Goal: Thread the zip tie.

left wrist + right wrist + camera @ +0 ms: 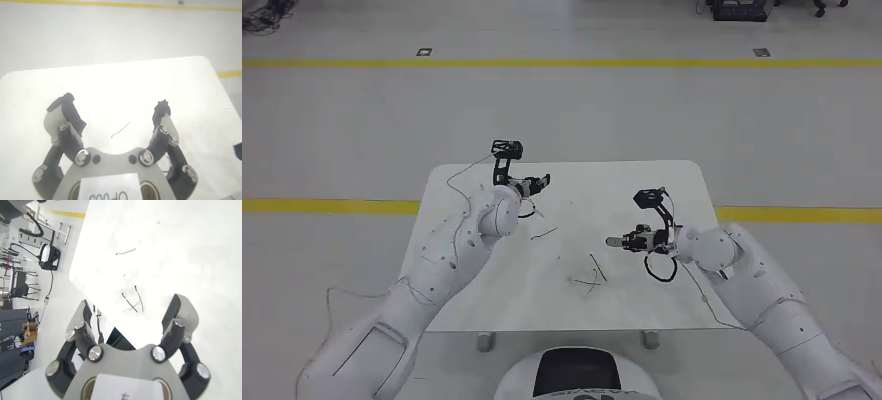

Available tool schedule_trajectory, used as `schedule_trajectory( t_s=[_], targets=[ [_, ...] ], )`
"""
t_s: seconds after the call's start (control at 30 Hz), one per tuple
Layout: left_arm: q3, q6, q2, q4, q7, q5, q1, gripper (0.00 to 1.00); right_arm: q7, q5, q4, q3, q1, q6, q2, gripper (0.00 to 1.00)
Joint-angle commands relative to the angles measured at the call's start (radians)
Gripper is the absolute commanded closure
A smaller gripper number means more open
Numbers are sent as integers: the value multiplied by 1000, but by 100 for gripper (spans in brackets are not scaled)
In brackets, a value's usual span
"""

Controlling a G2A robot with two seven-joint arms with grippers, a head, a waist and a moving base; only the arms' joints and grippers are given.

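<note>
Several thin zip ties lie on the white table (642, 190). One dark zip tie (544, 233) lies alone mid-table, seen on the surface between my left gripper's spread fingers as the single zip tie (121, 129) and farther off as the lone tie (125, 251). A crossed cluster of three ties (589, 275) lies near the front; the cluster (132, 303) sits just ahead of my right gripper. My left gripper (539, 184) (116, 99) hovers open and holds nothing at the back left. My right gripper (614, 241) (130, 300) is open and holds nothing at the right.
The table's front edge is close to the cluster. A small dark speck (158, 222) lies on the tabletop. Grey floor with yellow lines (562, 63) surrounds the table; chairs and equipment (24, 283) stand beyond.
</note>
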Motion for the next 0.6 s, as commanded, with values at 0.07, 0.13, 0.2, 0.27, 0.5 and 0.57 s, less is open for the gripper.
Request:
schedule_trajectory(
  t_s=[0.07, 0.13, 0.2, 0.27, 0.5, 0.57],
  targets=[
    [0, 1, 0, 0, 1, 0, 1, 0, 7, -1, -2, 3, -2, -2, 1, 0],
    [0, 1, 0, 0, 1, 0, 1, 0, 7, -1, -2, 3, -2, -2, 1, 0],
    [7, -13, 0, -1, -4, 5, 4, 0, 7, -1, -2, 3, -2, -2, 1, 0],
    [24, -79, 3, 11, -31, 45, -2, 0, 7, -1, -2, 3, -2, -2, 1, 0],
    [113, -251, -26, 182, -236, 83, -99, 0, 7, -1, -2, 3, -2, -2, 1, 0],
    [138, -267, -45, 240, -238, 72, -123, 0, 7, -1, -2, 3, -2, -2, 1, 0]
  ],
)
